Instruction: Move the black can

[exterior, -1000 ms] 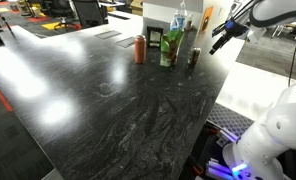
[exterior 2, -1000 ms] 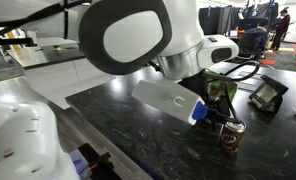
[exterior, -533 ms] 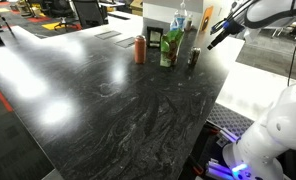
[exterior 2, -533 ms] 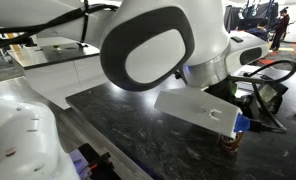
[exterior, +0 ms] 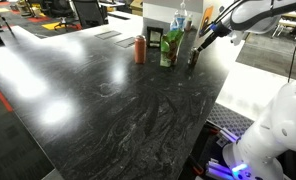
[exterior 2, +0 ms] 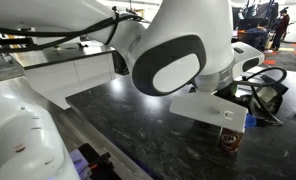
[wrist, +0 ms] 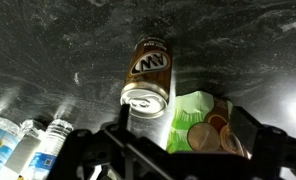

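Right now I'm on the approach, and nothing is held yet. My gripper hangs above the far end of the table, over the black can. In the wrist view my fingers are spread wide, one dark prong at each side of the frame. Between them I look down on the can's pale metallic top and its dark wall with a round logo.

The can stands upright on the dark stone. The green packet is just beside it (touching or a sliver apart, I cannot tell from here). The orange-red can stands on the packet's other side, clear of my path. A few water bottles show at the corner of the wrist view, near but not in the way.

As I judge it, my open span currently frames both the can and part of the packet. So the next move calls for a small sideways correction, until the can alone sits between my pads with the packet outside them. Then I should come straight down until the pads flank the can's wall below its rim, and only then squeeze. The wall is round and smooth, so I want the pinch centred across its widest part, or it may squirt out sideways.
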You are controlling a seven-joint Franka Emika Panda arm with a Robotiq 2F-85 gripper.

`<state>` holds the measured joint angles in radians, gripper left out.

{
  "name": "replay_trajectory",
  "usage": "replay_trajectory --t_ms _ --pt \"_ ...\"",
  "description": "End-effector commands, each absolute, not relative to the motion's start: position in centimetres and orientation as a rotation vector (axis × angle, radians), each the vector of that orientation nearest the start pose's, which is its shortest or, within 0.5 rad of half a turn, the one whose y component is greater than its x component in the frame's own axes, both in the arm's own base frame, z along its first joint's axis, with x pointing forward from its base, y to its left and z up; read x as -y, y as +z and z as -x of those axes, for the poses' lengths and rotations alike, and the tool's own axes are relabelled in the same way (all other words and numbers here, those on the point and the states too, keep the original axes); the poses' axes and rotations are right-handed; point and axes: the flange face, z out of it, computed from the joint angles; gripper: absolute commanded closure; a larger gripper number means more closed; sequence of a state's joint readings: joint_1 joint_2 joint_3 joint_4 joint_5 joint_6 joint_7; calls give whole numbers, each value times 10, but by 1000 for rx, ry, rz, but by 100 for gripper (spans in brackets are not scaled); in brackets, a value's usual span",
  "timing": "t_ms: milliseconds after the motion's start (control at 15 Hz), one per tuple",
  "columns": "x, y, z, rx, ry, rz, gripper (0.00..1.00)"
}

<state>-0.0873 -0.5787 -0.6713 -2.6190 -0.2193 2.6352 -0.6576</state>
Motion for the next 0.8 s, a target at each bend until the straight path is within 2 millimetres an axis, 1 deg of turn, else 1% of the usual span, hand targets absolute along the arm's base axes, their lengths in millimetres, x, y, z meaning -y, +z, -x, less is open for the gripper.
replay_trajectory --t_ms 0,333,733 --pt "315 437 -322 124 -815 3263 0" --pt "327 430 -335 124 -844 3310 0" --pt "340 417 -336 56 -961 3209 0"
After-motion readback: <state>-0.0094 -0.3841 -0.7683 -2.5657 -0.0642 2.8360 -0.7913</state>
